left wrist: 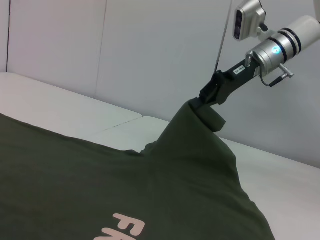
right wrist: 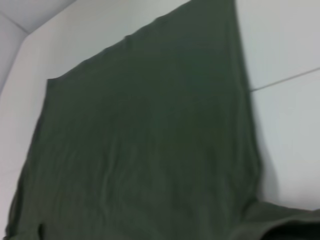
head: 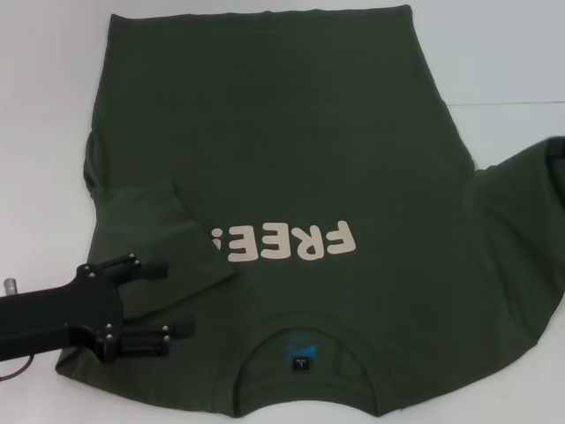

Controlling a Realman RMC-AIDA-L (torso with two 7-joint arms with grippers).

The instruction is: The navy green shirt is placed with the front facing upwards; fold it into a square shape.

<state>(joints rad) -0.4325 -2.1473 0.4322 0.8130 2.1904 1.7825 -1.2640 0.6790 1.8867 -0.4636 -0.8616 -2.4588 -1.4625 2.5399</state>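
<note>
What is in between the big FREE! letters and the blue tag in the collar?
Only plain green cloth of the navy green shirt lies between the FREE! letters and the blue tag, as the head view shows.

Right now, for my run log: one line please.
shirt: face-up | left sleeve: folded in | left gripper: open above it | right gripper: lifting right sleeve

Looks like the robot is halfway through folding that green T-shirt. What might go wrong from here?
The right gripper holds one sleeve lifted off the table by a small pinch of cloth; it might slip out and flop back. The other sleeve is already folded in, and the open left gripper sits right above it, so it could drag that fold loose. Pulling might also skew the navy green shirt.
</note>
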